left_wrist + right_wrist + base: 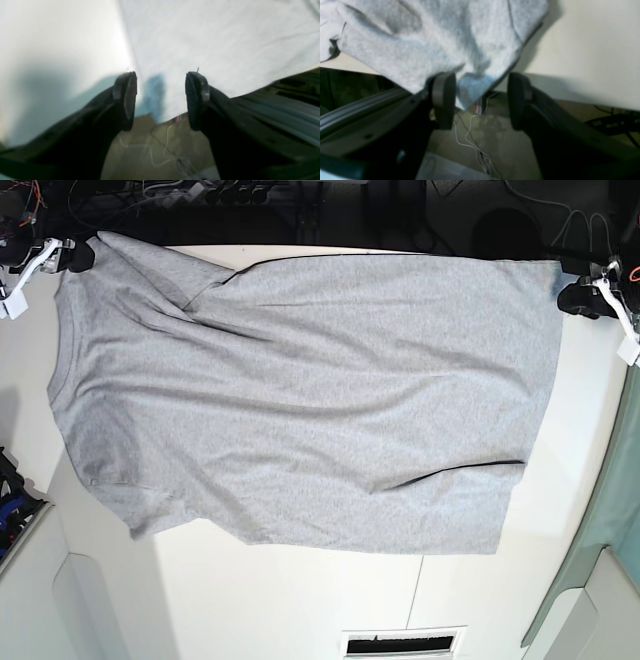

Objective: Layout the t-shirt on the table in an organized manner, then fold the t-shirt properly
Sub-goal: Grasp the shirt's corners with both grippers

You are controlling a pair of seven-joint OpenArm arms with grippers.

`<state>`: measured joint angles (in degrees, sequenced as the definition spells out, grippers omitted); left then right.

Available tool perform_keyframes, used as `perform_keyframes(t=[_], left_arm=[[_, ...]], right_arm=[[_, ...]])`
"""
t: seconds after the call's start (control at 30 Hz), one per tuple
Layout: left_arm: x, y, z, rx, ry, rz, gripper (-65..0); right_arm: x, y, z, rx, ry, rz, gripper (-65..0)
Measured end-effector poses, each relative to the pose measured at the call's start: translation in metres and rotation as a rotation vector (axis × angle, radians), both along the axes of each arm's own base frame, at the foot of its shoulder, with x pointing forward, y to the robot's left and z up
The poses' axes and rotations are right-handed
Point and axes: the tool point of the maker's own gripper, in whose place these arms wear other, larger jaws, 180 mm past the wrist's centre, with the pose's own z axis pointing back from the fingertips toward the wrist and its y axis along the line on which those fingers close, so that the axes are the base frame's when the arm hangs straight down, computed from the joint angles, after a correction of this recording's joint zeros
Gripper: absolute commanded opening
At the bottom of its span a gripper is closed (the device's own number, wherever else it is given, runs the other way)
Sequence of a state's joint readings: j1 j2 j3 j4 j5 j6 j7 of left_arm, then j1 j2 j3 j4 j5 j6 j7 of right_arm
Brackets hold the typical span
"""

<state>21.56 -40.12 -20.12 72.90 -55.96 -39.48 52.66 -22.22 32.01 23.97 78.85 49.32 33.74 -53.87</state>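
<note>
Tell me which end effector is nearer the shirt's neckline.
Right. The right end effector sits at the t-shirt's shoulder corner beside the neckline; the left end effector is at the hem corner, opposite.

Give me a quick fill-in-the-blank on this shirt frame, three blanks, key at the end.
1. The t-shirt lies spread on the ____ table.
2. In the base view, both tools sit at the shirt's ____ corners.
3. The left tool has its jaws ____, with nothing between them.
4. A shirt corner hangs between the right tool jaws, which stand ____.

Missing words: white; top; open; open
</note>
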Motion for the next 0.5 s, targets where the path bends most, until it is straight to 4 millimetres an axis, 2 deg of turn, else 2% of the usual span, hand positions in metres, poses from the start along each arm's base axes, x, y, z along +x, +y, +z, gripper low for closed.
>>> perform_keyframes(t=[0.23, 0.5], left_arm=[[-0.015, 0.008, -0.014, -0.001, 0.064, 0.038, -31.5], [-0.018, -0.008, -0.021, -0.051, 0.069, 0.050, -31.5]], right_arm=[[0.003, 0.002, 0.002, 0.016, -0.010, -0.007, -32.0], [0.009, 0.005, 0.004, 0.029, -0.023, -0.010, -32.1]])
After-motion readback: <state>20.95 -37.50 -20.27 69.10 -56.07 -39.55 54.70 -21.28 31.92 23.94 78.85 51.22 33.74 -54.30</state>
